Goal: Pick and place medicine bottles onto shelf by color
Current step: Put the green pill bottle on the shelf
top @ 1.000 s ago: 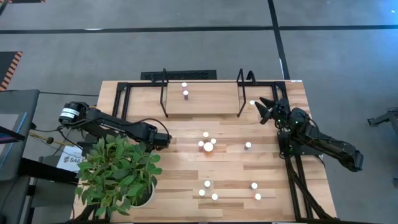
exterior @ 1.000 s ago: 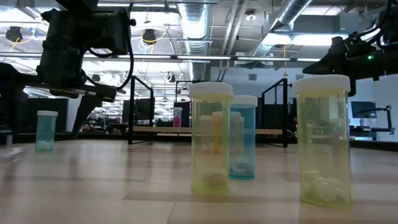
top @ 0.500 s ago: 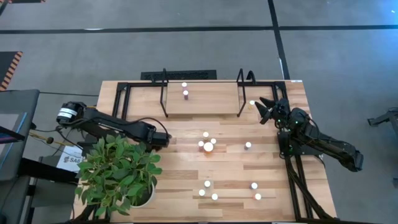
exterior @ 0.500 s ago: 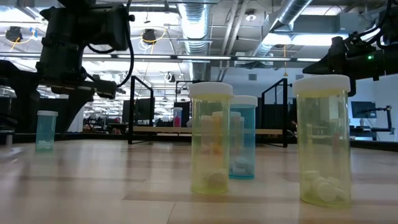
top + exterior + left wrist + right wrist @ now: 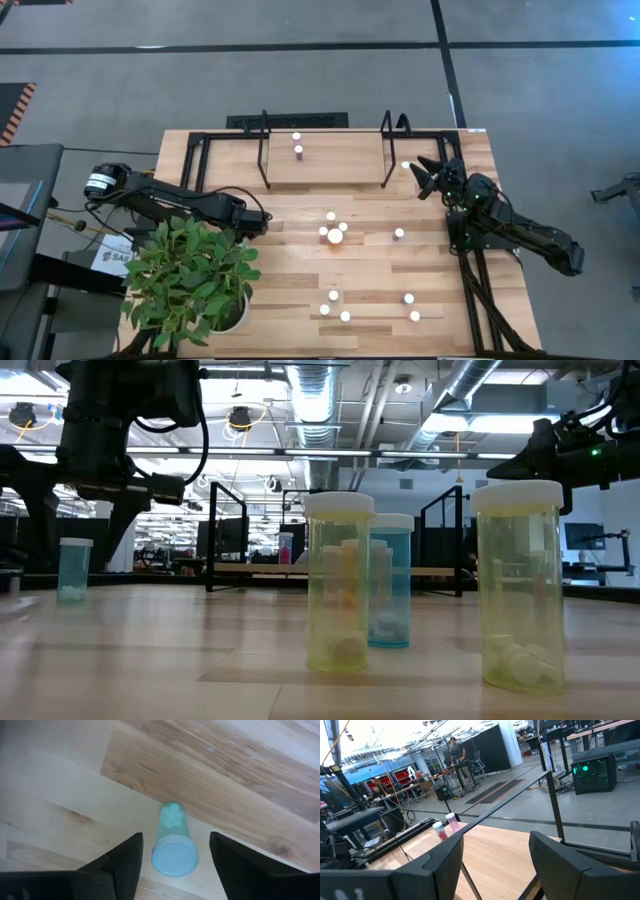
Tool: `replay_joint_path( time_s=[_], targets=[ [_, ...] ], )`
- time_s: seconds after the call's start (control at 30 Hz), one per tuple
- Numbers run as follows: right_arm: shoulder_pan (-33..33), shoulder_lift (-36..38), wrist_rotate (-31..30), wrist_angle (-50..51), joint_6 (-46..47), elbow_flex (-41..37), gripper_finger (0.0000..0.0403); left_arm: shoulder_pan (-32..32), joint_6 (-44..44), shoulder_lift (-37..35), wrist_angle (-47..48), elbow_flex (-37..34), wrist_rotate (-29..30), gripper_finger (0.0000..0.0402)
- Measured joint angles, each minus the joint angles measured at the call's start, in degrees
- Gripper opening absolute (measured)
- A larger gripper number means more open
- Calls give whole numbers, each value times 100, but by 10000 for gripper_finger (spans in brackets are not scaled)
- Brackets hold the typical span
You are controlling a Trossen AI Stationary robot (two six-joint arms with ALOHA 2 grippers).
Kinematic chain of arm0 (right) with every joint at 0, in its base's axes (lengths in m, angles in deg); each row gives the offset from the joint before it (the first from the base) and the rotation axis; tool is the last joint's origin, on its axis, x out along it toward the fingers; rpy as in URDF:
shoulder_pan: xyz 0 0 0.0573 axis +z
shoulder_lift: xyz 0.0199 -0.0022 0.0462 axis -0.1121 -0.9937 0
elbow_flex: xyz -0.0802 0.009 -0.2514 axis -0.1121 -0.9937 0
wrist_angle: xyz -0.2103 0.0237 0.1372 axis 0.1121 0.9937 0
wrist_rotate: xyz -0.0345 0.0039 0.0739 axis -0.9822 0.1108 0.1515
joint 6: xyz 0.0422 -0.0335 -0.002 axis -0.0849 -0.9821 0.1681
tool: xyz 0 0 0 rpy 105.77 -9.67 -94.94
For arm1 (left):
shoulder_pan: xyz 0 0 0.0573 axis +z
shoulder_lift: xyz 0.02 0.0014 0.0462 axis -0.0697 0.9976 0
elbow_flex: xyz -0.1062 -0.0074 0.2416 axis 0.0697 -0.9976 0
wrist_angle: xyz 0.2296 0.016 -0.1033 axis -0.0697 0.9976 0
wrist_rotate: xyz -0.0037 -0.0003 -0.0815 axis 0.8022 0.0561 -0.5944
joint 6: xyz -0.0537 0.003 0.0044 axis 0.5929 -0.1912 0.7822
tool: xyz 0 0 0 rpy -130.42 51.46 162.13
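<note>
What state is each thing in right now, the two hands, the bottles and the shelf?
left hand: open, straddling the teal bottle, gaps on both sides.
teal bottle: upright, capped, on the table, not gripped.
right hand: open, empty, beside the shelf's right end.
shelf: carrying two bottles.
pink bottles: two, upright, capped, on the shelf.
yellow bottles: upright, capped, on the table.

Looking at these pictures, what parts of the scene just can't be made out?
- High view: bottle colours; only pale caps show, too small.
- High view: left gripper, partly under the plant.
- Left wrist view: whether the fingers touch the teal bottle.
- Low view: the shelf, partly hidden by the yellowish bottles.
- Right wrist view: the pink bottles, small and distant.
</note>
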Motion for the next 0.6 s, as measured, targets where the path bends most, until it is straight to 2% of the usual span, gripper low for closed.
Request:
replay_joint_path(
  time_s=[0.3,0.6],
  targets=[
    [-1,0,0,0,0,0,249,0,22,0,1,0,-51,157],
    [-1,0,0,0,1,0,249,0,63,2,0,0,-59,133]
  ],
)
